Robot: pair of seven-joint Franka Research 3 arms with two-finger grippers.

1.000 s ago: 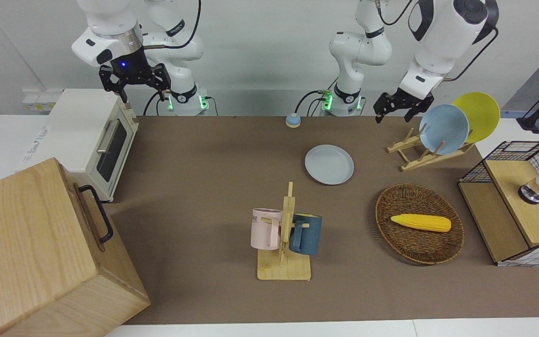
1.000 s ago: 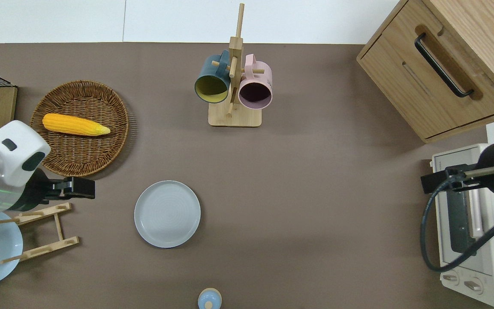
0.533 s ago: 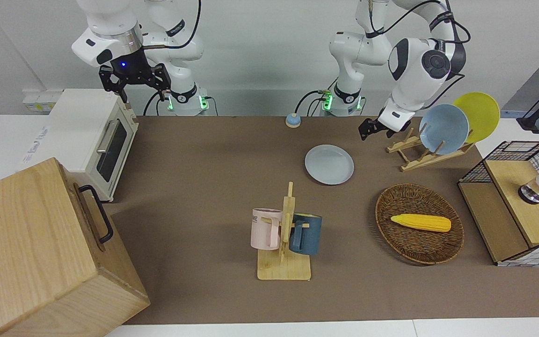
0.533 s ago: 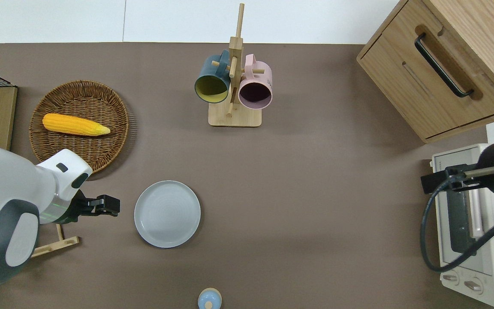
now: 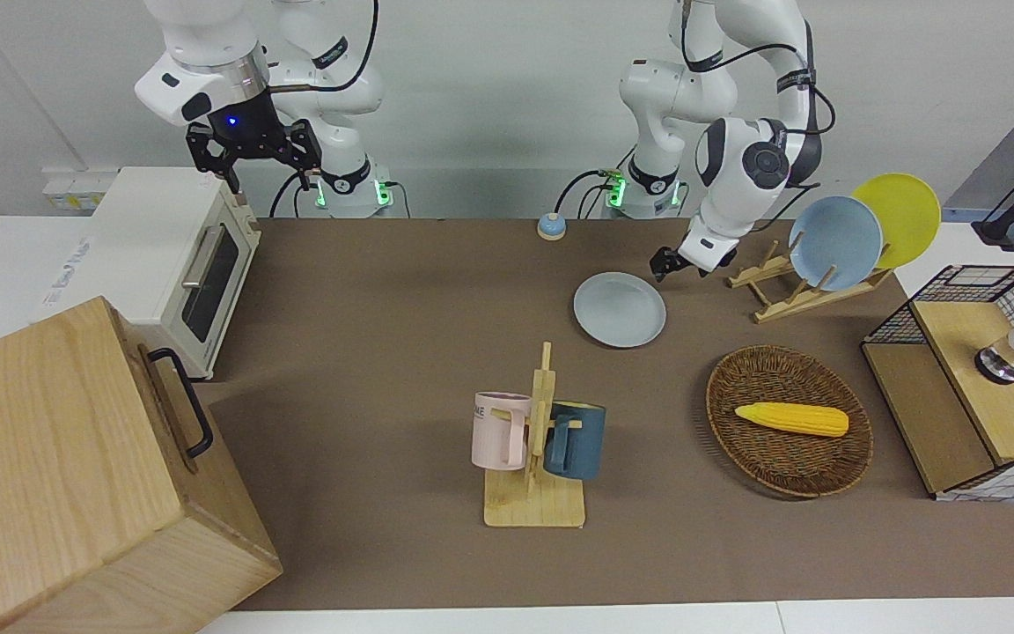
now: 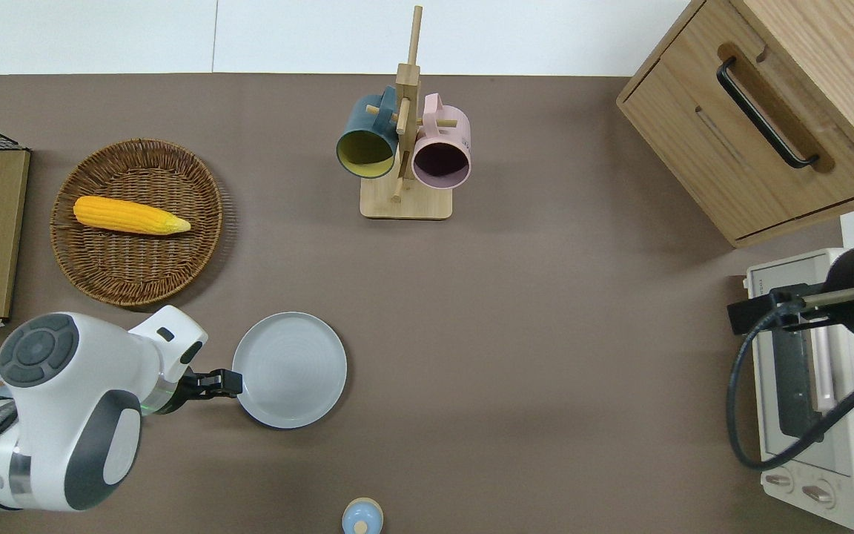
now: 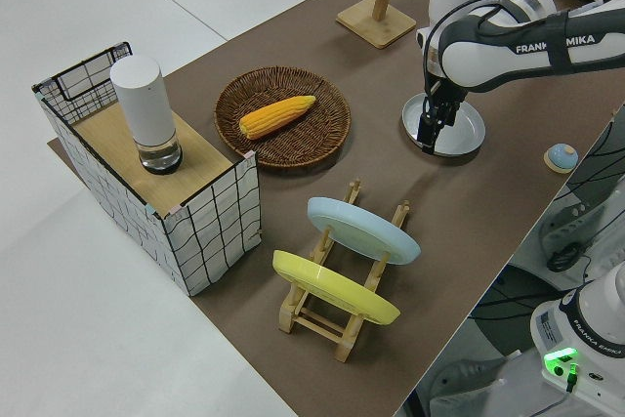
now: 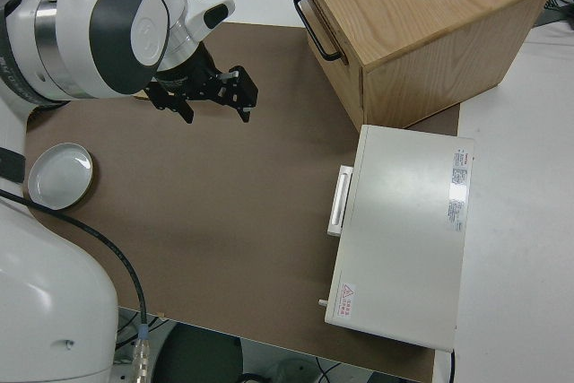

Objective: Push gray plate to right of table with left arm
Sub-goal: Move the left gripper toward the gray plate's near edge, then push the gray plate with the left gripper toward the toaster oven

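The gray plate (image 5: pixel 620 309) lies flat on the brown table (image 5: pixel 384 308), between the robots and the mug rack. It also shows in the overhead view (image 6: pixel 290 369), the left side view (image 7: pixel 459 129) and the right side view (image 8: pixel 61 174). My left gripper (image 6: pixel 228 383) is low at the table and open. Its tip is at the plate's rim on the side toward the left arm's end (image 5: pixel 664 263) (image 7: pixel 427 136). My right gripper (image 5: pixel 252 158) is parked and open (image 8: pixel 213 103).
A wicker basket (image 6: pixel 93 274) with a corn cob (image 6: pixel 130 215) and a dish rack (image 5: pixel 802 295) with a sky-blue and a yellow plate stand near the left arm. A mug rack (image 6: pixel 405 156), a wooden cabinet (image 6: pixel 760 119), a toaster oven (image 6: pixel 820 386) and a small blue bell (image 6: pixel 362 517) are also on the table.
My left arm has swung down from beside the dish rack and moved toward the gray plate, reaching its rim. The plate has not moved. The right arm has not moved.
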